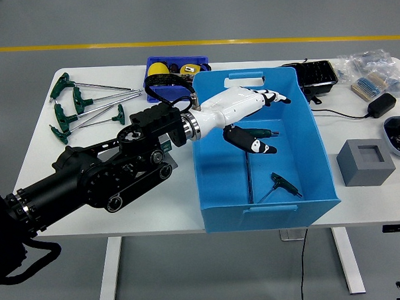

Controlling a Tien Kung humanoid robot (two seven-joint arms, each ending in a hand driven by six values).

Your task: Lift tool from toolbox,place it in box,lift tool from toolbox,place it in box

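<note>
Tool [278,186], a green T-handle hex key, lies loose on the floor of the blue box [213,156], near-right part, w/ another long dark key [249,178] beside it on the left, shaft running near-to-far. The long key's green handle [260,131] sits farther in, just under the hand.

Left hand [252,118] hangs above the box interior, fingers spread & relaxed, grasping nothing; nothing pinched btw thumb and fingers. Right arm not visible.

Judgement: a "place in box" step looks done, drop complete, hand empty over the box. What's next depends on count, but more T-handle keys [78,105] lie on the worktop [40,140] at far left, fanned out, well apart from the box. The small blue toolbox tray [176,70] w/ a yellow ball [158,73] and tape measure [188,70] sits just beyond the box's far-left corner.

Next move calls for: raise the hand clear of the box's left wall, swing left toward the source tools, come down over one green handle, close around it. Handles are slim and overlap, so pick an outer one to avoid dragging neighbours. Arm's black forearm [121,173] sits close to the box's left wall; watch for a nudge.
</note>
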